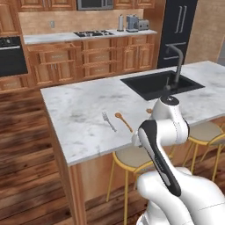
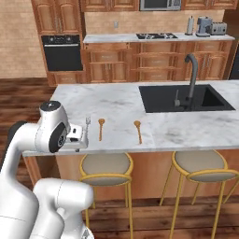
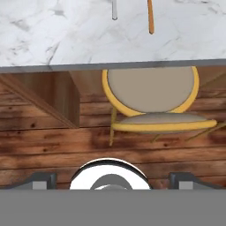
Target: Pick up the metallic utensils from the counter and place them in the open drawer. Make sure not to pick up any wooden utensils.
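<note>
A small silver fork [image 1: 108, 121] lies on the marble counter [image 1: 79, 103] near its front edge, and the right base view shows the fork [image 2: 87, 124] just beyond my hand. One wooden spoon [image 1: 124, 121] lies right of it, and a second wooden spoon [image 2: 138, 131] lies farther right. My gripper [image 2: 78, 139] hangs at the counter's front edge, pointing down. In the hand view my gripper [image 3: 112, 181] is open and empty over the floor, with the fork's handle end [image 3: 114, 11] and a spoon handle [image 3: 150, 18] at the top. The open drawer is out of view.
A yellow-framed stool [image 3: 150, 88] stands under the counter edge below my hand, with a second stool [image 2: 205, 167] to its right. A black sink [image 2: 182, 99] with a faucet [image 2: 191, 77] takes up the counter's right half. The floor is wooden.
</note>
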You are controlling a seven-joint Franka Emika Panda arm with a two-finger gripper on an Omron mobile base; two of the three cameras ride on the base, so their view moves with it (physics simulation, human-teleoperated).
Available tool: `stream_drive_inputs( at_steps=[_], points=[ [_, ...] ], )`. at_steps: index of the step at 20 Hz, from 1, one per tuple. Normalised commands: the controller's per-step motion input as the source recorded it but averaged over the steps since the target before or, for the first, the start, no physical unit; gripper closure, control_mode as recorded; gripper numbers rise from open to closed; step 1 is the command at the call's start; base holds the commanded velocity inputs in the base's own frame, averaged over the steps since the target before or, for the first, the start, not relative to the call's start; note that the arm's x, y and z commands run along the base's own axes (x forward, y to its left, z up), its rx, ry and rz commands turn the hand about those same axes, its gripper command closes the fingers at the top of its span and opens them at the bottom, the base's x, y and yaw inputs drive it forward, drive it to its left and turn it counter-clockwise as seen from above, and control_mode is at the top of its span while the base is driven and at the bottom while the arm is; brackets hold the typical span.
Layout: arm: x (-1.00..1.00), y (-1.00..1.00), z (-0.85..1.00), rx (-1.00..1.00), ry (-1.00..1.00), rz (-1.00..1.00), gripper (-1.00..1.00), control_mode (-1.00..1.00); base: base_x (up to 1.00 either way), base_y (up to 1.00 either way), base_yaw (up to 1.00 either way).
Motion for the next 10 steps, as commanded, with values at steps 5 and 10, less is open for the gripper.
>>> stream_drive_inputs(
  at_steps=[5, 10],
  points=[
    [0.00, 0.00, 0.00, 0.00, 0.00, 0.00, -1.00, 1.00, 0.78, -0.01, 0.04],
    [0.00, 0.00, 0.00, 0.00, 0.00, 0.00, -1.00, 1.00, 0.84, 0.02, 0.05]
  ],
)
